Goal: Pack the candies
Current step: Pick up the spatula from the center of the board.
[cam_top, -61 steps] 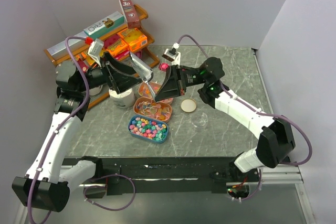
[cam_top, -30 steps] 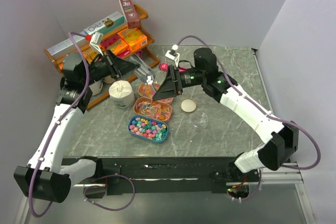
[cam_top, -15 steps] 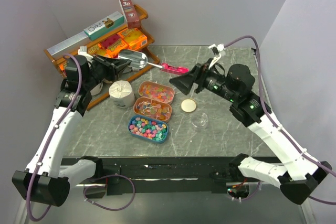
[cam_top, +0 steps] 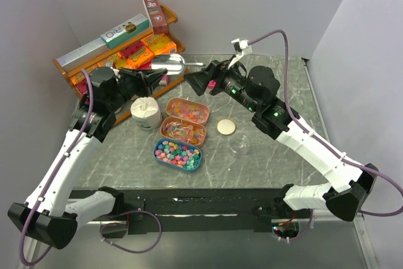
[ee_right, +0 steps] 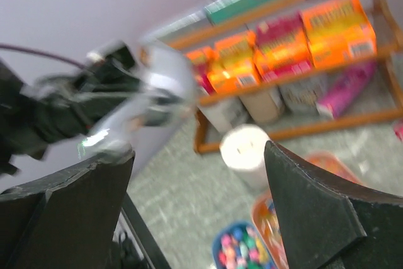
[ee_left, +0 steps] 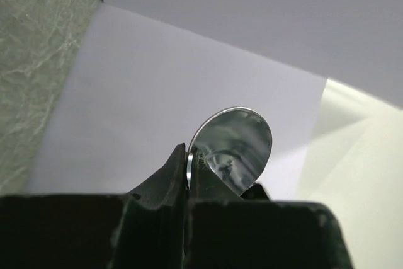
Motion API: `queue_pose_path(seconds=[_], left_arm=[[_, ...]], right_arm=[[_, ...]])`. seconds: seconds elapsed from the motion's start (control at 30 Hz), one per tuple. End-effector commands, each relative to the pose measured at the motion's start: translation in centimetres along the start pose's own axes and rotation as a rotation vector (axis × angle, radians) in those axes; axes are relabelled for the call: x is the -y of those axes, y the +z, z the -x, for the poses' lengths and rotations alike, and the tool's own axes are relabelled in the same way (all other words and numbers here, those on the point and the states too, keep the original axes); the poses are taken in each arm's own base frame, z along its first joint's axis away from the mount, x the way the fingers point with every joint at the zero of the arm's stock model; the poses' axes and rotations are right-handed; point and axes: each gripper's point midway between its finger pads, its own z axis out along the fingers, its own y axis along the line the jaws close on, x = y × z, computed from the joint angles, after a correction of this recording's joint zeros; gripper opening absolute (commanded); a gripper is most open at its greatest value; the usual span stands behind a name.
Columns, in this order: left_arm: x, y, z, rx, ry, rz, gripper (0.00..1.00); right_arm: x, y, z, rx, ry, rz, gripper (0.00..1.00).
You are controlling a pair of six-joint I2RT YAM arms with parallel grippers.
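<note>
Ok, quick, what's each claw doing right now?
Left claw: closed on the shiny silver metal scoop.
Right claw: open, holding nothing.

The candies (cam_top: 178, 154) look glossy, the scoop (cam_top: 167, 63) polished metal, the rack (cam_top: 169, 16) wood.

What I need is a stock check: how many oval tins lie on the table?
3, in a line: blue tin nearest, middle tin behind it, far tin beyond that. None looks hidden.
</note>
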Motion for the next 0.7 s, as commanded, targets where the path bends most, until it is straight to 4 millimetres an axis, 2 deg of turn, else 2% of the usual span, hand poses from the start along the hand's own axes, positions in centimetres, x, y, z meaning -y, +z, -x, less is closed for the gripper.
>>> queue_pose_path(seconds=[0.0, 0.2, 0.27, 0.5, 0.63, 0.67], left_arm=[[1.7, -0.7, 0.4, 0.048, -0.231, 0.0, 0.01], [0.7, -0.5, 0.6, 0.078, -0.262, 0.033, 0.01], [0.5, -0.5, 0.7, 0.085, -0.262, 0.035, 0.01], [-0.5, -0.6, 1.2, 0.125, -0.241, 0.084, 0.01], [-1.0, -1.1, 2.2, 0.186, -0.214, 0.1, 0.01], [-0.3, -1.4, 2.1, 0.193, -0.196, 0.095, 0.01]], right_arm=[[-3.4, 0.0, 5.9, 0.195, -0.058, 0.061, 0.9], [-3.9, 0.0, 6.5, 0.241, -0.074, 0.057, 0.86], [-3.8, 0.4, 6.1, 0.223, -0.074, 0.049, 0.84], [-2.2, 0.5, 5.0, 0.191, -0.074, -0.019, 0.79], [-0.7, -1.0, 5.2, 0.19, -0.108, -0.099, 0.79], [0.0, -1.5, 5.4, 0.197, -0.119, -0.14, 0.8]])
